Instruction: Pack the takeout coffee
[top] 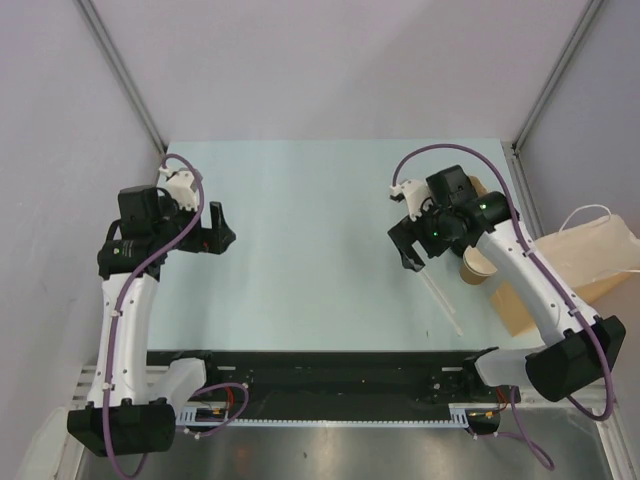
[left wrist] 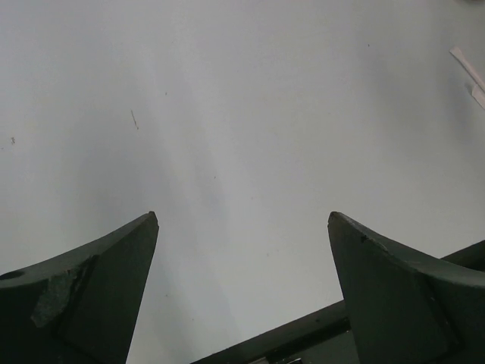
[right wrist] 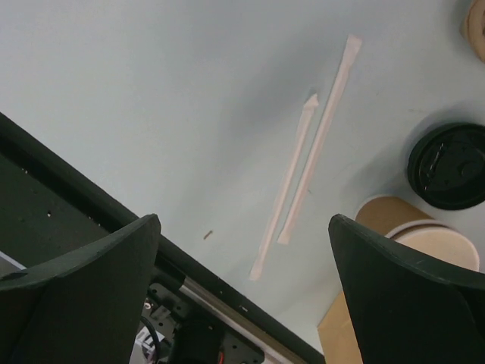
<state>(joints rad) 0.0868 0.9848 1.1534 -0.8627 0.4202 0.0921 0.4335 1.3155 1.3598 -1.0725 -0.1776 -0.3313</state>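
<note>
Both claws are hovering wide apart over the pale desk (top: 320, 200), gripping nothing. The left claw (top: 224, 236) is hanging well apart from the tall paper bag (top: 590, 258), the right claw (top: 404, 246) near it. An open kraft paper cup (top: 478, 266) is standing just left of the bag, with a black lid (right wrist: 451, 167) and two wrapped straws (right wrist: 303, 182) lying on that same side.

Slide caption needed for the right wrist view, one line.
Open right gripper hovers above two wrapped straws, with a lidless paper cup and a black lid at right.
</note>
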